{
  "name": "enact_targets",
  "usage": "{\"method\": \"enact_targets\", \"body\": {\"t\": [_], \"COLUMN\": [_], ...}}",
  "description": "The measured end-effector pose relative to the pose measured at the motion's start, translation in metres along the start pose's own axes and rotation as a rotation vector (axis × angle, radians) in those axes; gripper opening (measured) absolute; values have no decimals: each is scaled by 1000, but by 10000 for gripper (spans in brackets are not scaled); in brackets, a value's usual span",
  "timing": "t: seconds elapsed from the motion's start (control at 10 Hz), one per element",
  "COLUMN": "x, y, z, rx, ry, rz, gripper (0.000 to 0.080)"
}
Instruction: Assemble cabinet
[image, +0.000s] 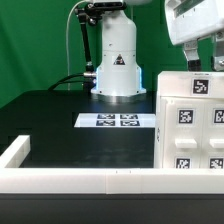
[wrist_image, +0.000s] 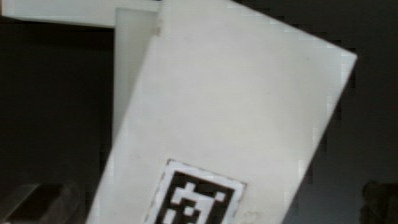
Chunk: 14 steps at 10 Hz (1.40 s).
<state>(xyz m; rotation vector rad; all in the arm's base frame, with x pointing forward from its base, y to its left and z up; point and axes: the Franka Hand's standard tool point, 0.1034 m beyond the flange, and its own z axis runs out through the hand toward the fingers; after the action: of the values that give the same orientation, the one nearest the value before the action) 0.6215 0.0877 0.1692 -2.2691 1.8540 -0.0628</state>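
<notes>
Gripper (image: 207, 62): white, glossy housing at the upper right of the exterior view, directly above the cabinet; dark fingers reach down towards the cabinet's top edge. In the wrist view only blurred dark finger tips (wrist_image: 25, 200) show at the frame's edge. The fingers are wide apart and closed on nothing.

Cabinet (image: 190, 120): large white plastic box, flat-sided and square-cornered, matt finish. It stands upright on the table at the exterior view's right, near side, just behind the rail. Its facing side carries several black-and-white square tags arranged in rows.

Cabinet, wrist view (wrist_image: 214, 120): a smooth, pale flat panel with straight edges fills most of the frame, seen at a tilt; one square tag (wrist_image: 196, 195) is printed near its lower end. A second white surface shows behind its upper corner.

Marker board (image: 116, 121): thin flat white strip lying on the table, centre of the exterior view, bearing two rows of square tags; its right end reaches up to the cabinet's left side.

Rail (image: 70, 181): long low white bar running across the near edge, with a short return at the exterior view's left.

Table (image: 50, 115): flat, black, matt surface.

Robot base (image: 117, 65): white rounded column at the far centre, with a triangular warning label and dark cables trailing to the left.

Backdrop (image: 35, 40): plain green.
</notes>
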Motion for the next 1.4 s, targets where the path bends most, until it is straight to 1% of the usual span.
{"method": "enact_targets", "body": {"t": [0.1,0.2,0.5,0.7,0.8,1.1,1.2,1.3,1.4], "x": [2,3,3,4,7,11,10,13,13], "y": [0,0,0,0,-3,-6,-4,-3,-3], "z": [0,0,-1,-1,-6,-14,-13,-12,-12], "rx": [0,0,0,-1,1,16,15,9,8], "ry": [1,2,3,3,6,9,12,16,17], "rz": [-50,-160,-383,-469,-591,-719,-787,-886,-918], "gripper": [797,797,797,797,797,797,797,797,797]}}
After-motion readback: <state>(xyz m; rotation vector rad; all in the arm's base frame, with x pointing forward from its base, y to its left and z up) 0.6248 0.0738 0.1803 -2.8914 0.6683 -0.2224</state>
